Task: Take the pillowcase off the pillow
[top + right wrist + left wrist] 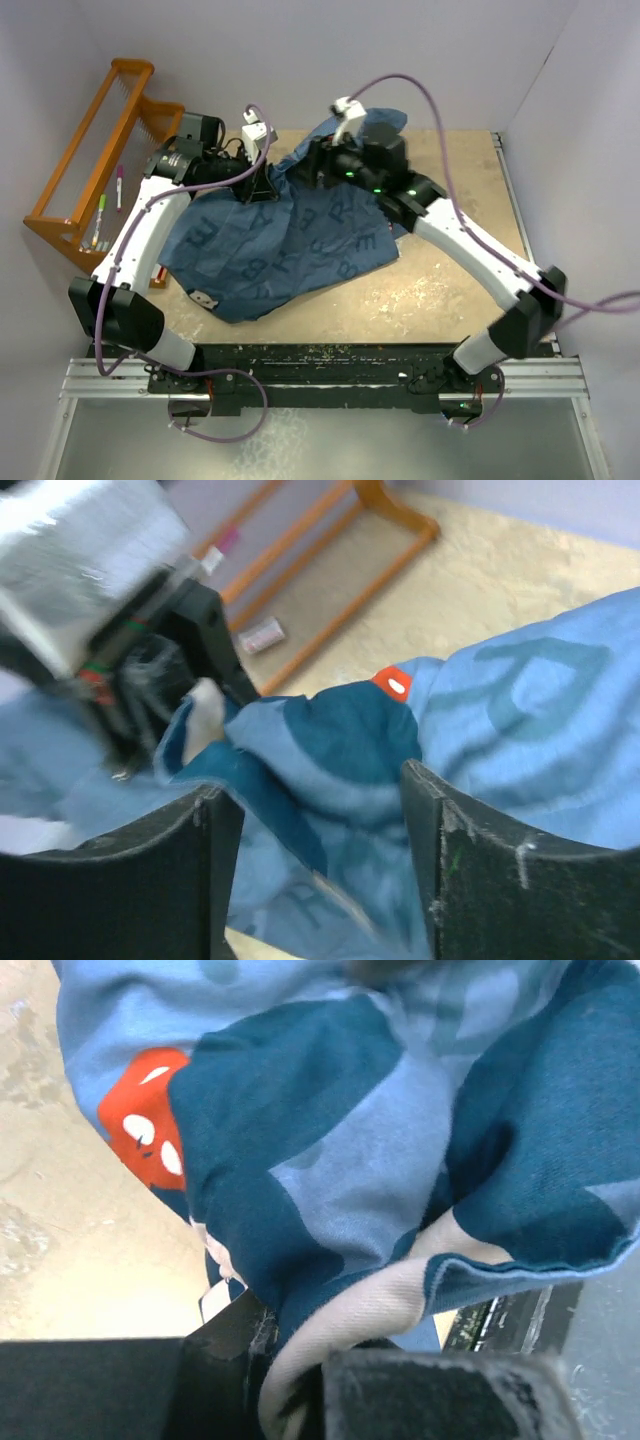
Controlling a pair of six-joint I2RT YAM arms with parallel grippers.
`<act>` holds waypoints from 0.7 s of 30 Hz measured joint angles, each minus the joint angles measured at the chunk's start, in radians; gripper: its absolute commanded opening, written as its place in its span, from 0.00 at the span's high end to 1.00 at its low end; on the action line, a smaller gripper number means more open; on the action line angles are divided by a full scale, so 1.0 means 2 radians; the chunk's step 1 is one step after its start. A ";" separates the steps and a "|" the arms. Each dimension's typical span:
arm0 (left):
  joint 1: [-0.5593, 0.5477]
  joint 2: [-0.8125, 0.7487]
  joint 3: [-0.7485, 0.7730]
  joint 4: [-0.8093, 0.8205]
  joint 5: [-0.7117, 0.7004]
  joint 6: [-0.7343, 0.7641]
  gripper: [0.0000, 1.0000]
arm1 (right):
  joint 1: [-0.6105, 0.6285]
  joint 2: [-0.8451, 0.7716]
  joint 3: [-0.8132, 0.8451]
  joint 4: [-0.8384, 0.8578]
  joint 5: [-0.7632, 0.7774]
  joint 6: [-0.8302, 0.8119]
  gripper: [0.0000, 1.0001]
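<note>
Soft, even light; the pillowcase (350, 1160) blurs close to both wrist cameras.

the scuffed tan table (450, 290) carries the blue pillowcase (290, 250), an orange wooden rack (90, 160) and pens (119, 187).

The blue pillowcase (330, 1160) fills the view, with a red patch (140, 1125) on it. Its pale edge goes down between the black fingers (440, 1395) of the left gripper (295, 1385). A tan table (80, 1260) shows at the left.
</note>
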 measured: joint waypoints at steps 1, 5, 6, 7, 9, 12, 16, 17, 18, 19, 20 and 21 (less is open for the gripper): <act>0.000 0.000 0.002 -0.001 -0.003 0.010 1.00 | -0.018 -0.024 -0.023 0.020 -0.030 0.012 0.29; 0.003 0.000 0.017 -0.018 -0.009 0.039 1.00 | -0.098 -0.138 -0.115 0.086 -0.119 0.049 0.26; 0.004 0.000 0.023 -0.026 -0.008 0.050 1.00 | -0.128 -0.174 -0.141 0.101 -0.145 0.059 0.26; 0.004 0.000 0.028 -0.033 -0.007 0.057 1.00 | -0.150 -0.199 -0.157 0.109 -0.160 0.065 0.27; 0.005 0.000 0.037 -0.048 0.002 0.075 1.00 | -0.200 -0.247 -0.196 0.129 -0.191 0.080 0.29; 0.006 -0.004 0.049 -0.075 0.018 0.109 1.00 | -0.270 -0.284 -0.251 0.145 -0.241 0.103 0.40; 0.006 -0.019 0.061 -0.102 0.026 0.142 1.00 | -0.342 -0.259 -0.305 0.136 -0.264 0.130 0.47; 0.006 -0.024 0.065 -0.108 0.027 0.147 1.00 | -0.352 -0.242 -0.319 0.127 -0.258 0.130 0.48; 0.006 -0.029 0.070 -0.113 0.027 0.153 1.00 | -0.359 -0.224 -0.332 0.115 -0.247 0.130 0.50; 0.006 -0.033 0.073 -0.117 0.027 0.157 1.00 | -0.361 -0.209 -0.344 0.102 -0.237 0.129 0.52; 0.006 -0.036 0.077 -0.122 0.027 0.159 1.00 | -0.361 -0.198 -0.357 0.089 -0.227 0.128 0.55; 0.006 -0.039 0.080 -0.127 0.027 0.163 1.00 | -0.360 -0.191 -0.368 0.076 -0.218 0.126 0.56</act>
